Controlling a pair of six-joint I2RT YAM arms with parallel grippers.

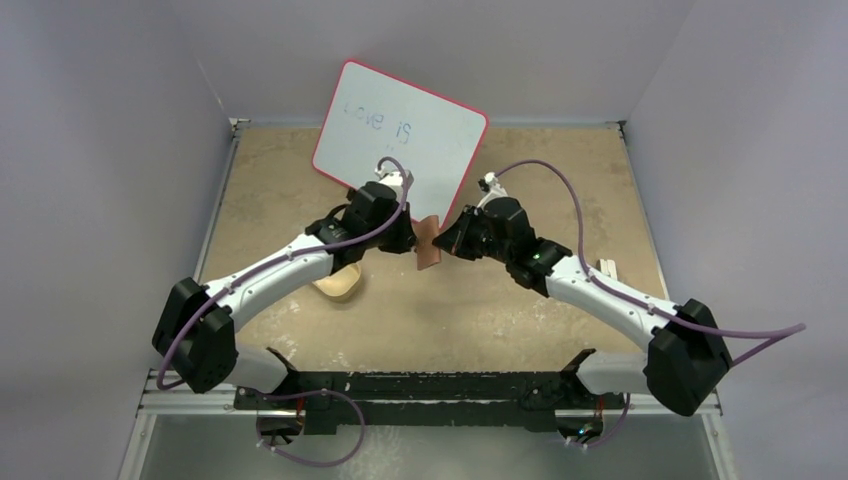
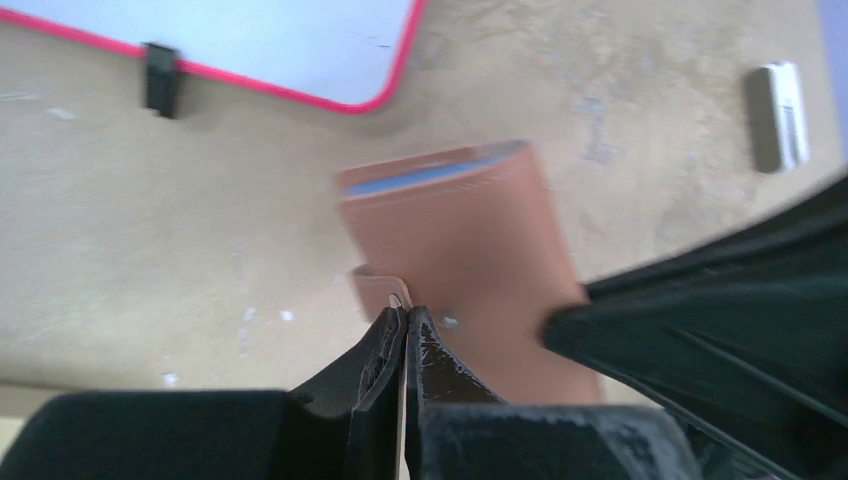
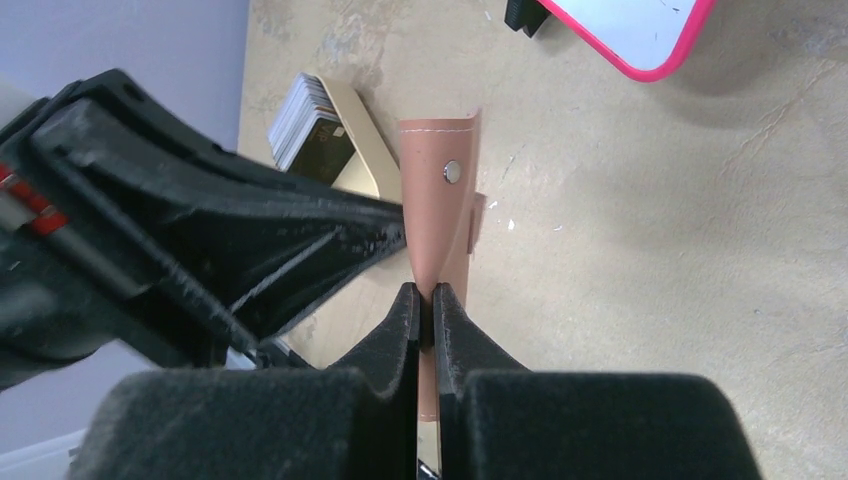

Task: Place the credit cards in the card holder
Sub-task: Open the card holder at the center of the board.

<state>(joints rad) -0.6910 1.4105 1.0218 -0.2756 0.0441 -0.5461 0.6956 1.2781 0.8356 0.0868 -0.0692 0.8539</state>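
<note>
The brown card holder [image 1: 428, 250] is held above the table between both grippers. In the left wrist view it [image 2: 470, 260] shows a pale blue inside at its far edge. My left gripper [image 2: 405, 312] is shut on its small tab strap. My right gripper [image 3: 424, 292] is shut on the near edge of the card holder [image 3: 440, 210], whose pale snap stud [image 3: 452, 172] faces the camera. The credit cards [image 3: 305, 115] lie stacked in a tan tray [image 3: 362, 145] under my left forearm. In the top view the cards are hidden under the left arm.
A red-rimmed whiteboard [image 1: 400, 125] stands tilted at the back centre, close behind both grippers. The tan tray [image 1: 338, 285] lies under the left forearm. A small white object [image 1: 607, 268] lies at the right, also seen in the left wrist view [image 2: 778, 115].
</note>
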